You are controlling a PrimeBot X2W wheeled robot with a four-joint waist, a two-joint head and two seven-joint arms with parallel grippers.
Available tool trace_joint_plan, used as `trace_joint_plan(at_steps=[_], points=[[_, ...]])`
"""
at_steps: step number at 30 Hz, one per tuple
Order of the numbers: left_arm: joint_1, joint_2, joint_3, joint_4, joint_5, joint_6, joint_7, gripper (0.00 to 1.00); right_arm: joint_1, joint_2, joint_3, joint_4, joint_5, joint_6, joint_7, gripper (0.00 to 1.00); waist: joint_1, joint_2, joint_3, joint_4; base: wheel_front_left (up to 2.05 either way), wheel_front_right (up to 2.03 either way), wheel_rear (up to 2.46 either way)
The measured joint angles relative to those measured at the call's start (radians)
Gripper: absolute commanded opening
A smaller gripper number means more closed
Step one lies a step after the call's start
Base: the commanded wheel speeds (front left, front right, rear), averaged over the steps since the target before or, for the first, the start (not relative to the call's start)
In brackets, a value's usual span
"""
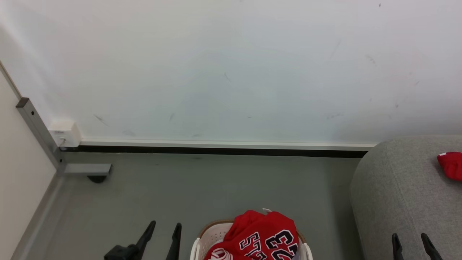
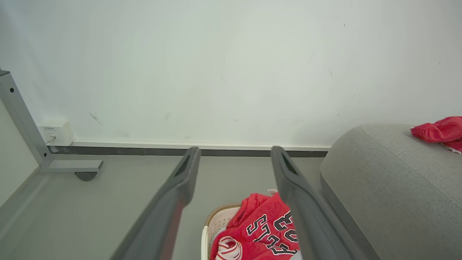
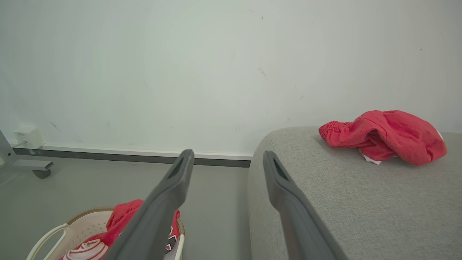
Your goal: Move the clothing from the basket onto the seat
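Partway through, judging by the layout. Already on the seat (image 3: pixel 325 195), toward its back: crumpled red shorts (image 3: pixel 386 135). Left to shift: the jersey (image 1: pixel 265 236), heaped in the basket (image 1: pixel 213 231) on the floor, just left of the seat.

Between grabs, apparently. Left claw (image 1: pixel 165 224) spread apart and empty, hanging over the floor just left of the basket. Right claw (image 1: pixel 409 235) likewise apart and empty, over the near part of the seat.

Next, most likely: swing the left claw across and down onto the jersey's raised hump, pinch a deep fold, lift clear of the rim, carry over to the seat. Worth biting well in, since loose cloth slips.

Readable on the jersey: 23 in black with white edging, roughly sideways in the head view. Beside it, letters partly folded under, with only an S and an L or two made out. On the wall box (image 1: pixel 65 133) by the skirting, a small label, too tiny to read.
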Motion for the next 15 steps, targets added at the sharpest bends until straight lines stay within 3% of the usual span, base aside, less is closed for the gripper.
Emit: trace_joint_plan(at_steps=[15], points=[[-0.033, -0.006, -0.011, 0.008, 0.015, -0.008, 0.0, 1.0, -0.038, 0.0, -0.009, -0.037, -0.011, 0.0, 0.0, 1.0, 0.0, 0.0, 0.042, -0.026, 0.0, 0.0, 0.0]])
